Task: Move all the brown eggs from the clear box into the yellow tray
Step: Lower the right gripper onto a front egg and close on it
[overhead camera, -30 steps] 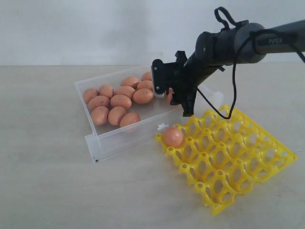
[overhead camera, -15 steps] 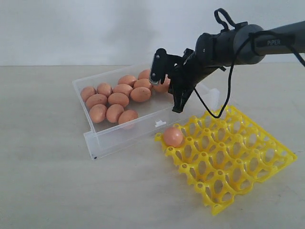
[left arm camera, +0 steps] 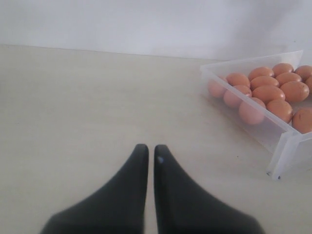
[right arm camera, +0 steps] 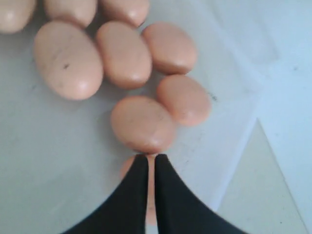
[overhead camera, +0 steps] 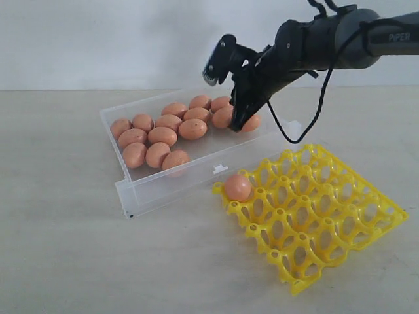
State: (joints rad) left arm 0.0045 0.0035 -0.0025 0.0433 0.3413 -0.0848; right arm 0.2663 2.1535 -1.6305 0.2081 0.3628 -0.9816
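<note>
Right gripper (right arm camera: 151,158): black tapered jaws pressed together, nothing between them. The tips hang over the brown eggs (overhead camera: 163,136), smooth ovals, some faintly speckled, clustered in the clear box (overhead camera: 171,186) of translucent plastic with low walls. One egg (overhead camera: 237,188) sits in the corner cup of the yellow tray (overhead camera: 314,209), an open lattice just beside the box. Left gripper (left arm camera: 148,148): jaws closed, empty, over the pale matte table (overhead camera: 65,248).

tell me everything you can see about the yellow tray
The yellow tray is a bright, plastic-looking lattice of round cup holes with small posts between. It lies on the table, set diagonally, by the clear box's front corner. One brown egg sits in the corner cup nearest the box; the other cups are empty.
</note>
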